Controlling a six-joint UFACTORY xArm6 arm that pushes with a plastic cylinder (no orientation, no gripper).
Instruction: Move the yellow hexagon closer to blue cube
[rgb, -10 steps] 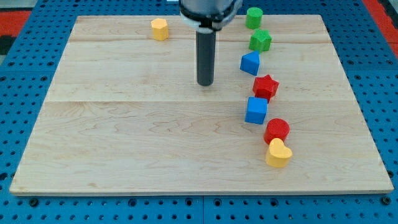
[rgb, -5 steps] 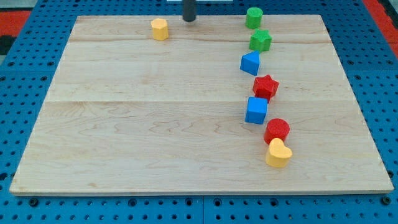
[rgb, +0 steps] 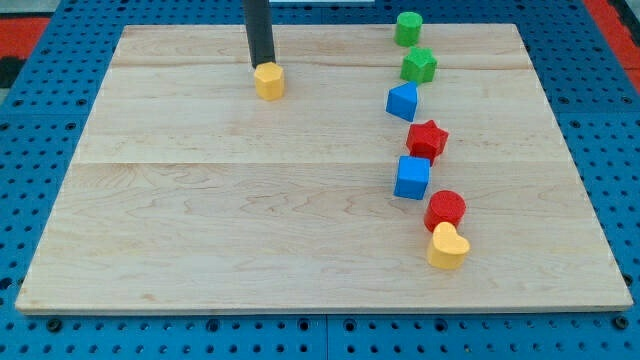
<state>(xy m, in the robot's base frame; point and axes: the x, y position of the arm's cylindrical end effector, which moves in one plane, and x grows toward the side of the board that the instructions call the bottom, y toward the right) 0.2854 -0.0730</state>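
Note:
The yellow hexagon (rgb: 269, 80) lies on the wooden board (rgb: 220, 200) at the upper left of centre. My tip (rgb: 261, 65) touches it from its upper-left side. The blue cube (rgb: 412, 177) sits right of centre, well to the lower right of the hexagon, between a red star-shaped block (rgb: 427, 139) above it and a red round block (rgb: 446, 209) below it.
A column of blocks runs down the board's right part: a green cylinder (rgb: 407, 28), a green block (rgb: 419, 66), a blue wedge-like block (rgb: 403, 101), then the red star, blue cube, red block and a yellow heart (rgb: 447, 246). A blue pegboard (rgb: 40, 60) surrounds the board.
My tip moved from the board's middle up to the top edge, then left and down behind the yellow hexagon. The hexagon has slid down and to the right.

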